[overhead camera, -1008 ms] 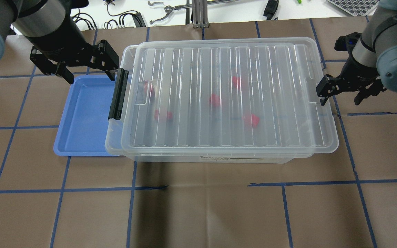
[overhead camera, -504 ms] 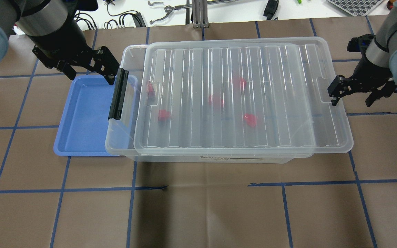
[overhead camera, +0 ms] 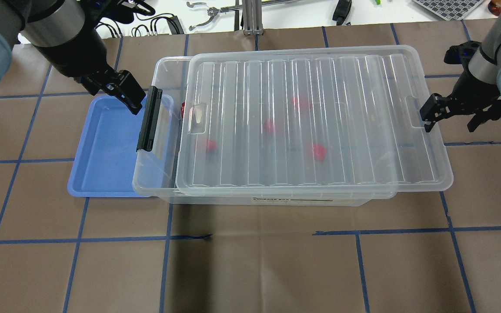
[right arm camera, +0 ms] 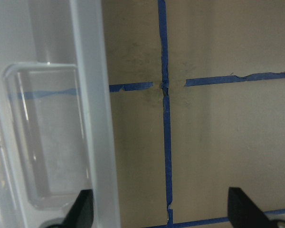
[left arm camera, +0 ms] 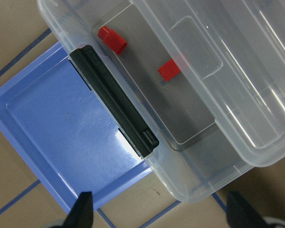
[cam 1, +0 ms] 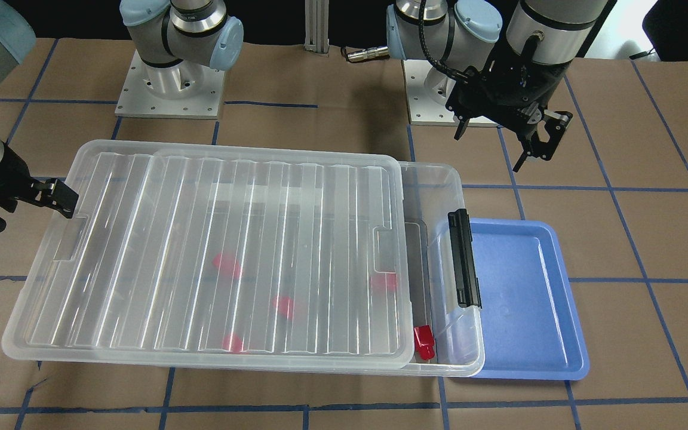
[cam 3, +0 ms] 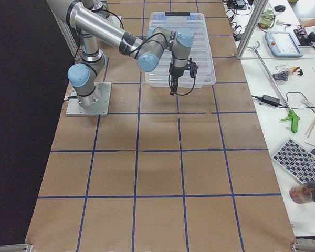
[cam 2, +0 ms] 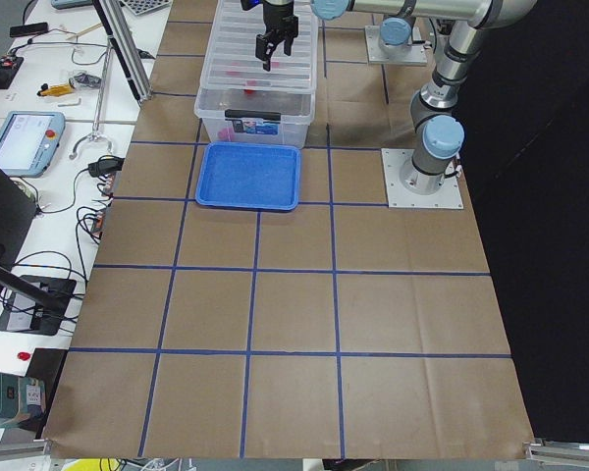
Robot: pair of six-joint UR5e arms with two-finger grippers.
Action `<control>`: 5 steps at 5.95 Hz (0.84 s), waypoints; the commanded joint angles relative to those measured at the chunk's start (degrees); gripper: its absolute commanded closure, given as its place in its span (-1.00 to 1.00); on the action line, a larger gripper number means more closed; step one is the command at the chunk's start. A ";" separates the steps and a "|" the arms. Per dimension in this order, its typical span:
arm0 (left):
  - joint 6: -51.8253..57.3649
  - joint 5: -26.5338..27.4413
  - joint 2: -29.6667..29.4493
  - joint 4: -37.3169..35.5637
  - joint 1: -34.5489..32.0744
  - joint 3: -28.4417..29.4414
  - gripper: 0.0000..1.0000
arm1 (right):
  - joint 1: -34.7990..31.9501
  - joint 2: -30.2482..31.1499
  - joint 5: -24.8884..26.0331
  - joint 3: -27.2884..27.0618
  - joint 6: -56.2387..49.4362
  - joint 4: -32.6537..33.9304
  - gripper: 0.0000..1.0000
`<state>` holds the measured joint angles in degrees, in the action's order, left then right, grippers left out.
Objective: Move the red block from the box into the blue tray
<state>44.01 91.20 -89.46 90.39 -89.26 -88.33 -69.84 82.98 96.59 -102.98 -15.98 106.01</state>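
Observation:
The box (overhead camera: 159,176) is a clear bin with a black latch (overhead camera: 149,118) at its left end. Its ribbed lid (overhead camera: 311,121) sits shifted right, so a strip at the left end is uncovered. One red block (overhead camera: 182,109) lies in that strip and also shows in the left wrist view (left arm camera: 112,39). Several more lie under the lid (overhead camera: 272,127). The blue tray (overhead camera: 102,148) lies empty against the box's left end. My left gripper (overhead camera: 111,93) hangs open above the tray's far corner by the latch. My right gripper (overhead camera: 450,124) is open at the lid's right edge (right arm camera: 92,118), with one finger at the lid's handle recess.
Brown paper with blue tape lines covers the table (overhead camera: 250,261). Cables and tools lie on the white bench beyond the far edge (overhead camera: 215,13). The two arm bases (cam 1: 171,89) stand behind the box in the front-facing view.
The lid has slid further right, uncovering more of the box's left end. My right gripper moved right with it. My left gripper turned and shifted by the latch.

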 commanded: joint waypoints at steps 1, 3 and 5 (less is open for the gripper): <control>14.29 0.21 0.86 0.05 1.02 -1.13 -0.96 | 1.97 0.08 0.45 0.06 -1.41 0.16 -1.00; 25.97 0.03 0.26 -0.13 0.67 -0.88 -0.96 | 5.06 0.08 0.44 0.24 -5.54 0.25 -1.00; 36.16 -0.58 -1.75 -3.45 0.23 -1.05 -0.94 | 7.95 0.08 0.45 0.33 -8.69 0.25 -1.00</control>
<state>74.09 90.80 -90.15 88.57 -88.87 -89.28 -63.48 83.06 97.03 -102.70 -22.84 106.21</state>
